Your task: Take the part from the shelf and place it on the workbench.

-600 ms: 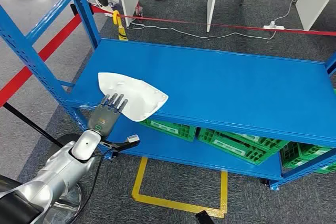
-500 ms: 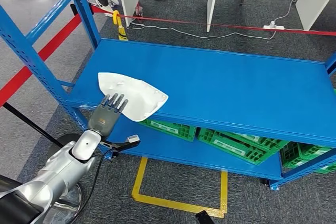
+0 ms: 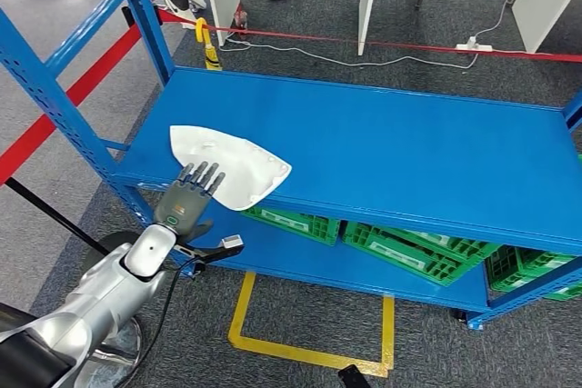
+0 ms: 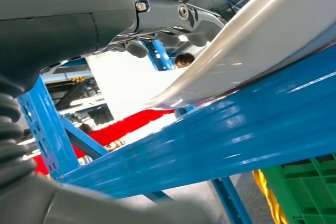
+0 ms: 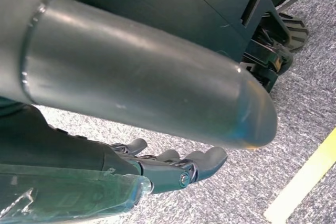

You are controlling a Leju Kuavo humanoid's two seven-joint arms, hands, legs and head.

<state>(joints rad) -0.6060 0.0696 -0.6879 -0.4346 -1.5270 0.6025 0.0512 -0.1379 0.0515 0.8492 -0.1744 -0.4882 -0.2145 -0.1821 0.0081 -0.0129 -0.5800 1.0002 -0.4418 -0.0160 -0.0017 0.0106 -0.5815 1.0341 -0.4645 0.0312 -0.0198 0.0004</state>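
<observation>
While the white part [image 3: 230,167] lies flat at the front left corner of the blue shelf [image 3: 385,147], its near edge jutting slightly past the lip, the left hand [image 3: 186,195] hovers at that edge with fingers [image 3: 199,174] spread over the part and nothing gripped. To take it cleanly, the thumb should probably slide beneath the overhanging edge and the fingers press down from above before lifting. The right hand [image 5: 174,167] hangs over the carpet, fingers loosely extended and empty.

Shelf [image 3: 412,152] top free right of white part [image 3: 230,165]; blue upright [image 3: 147,15] blocks far-left corner.
</observation>
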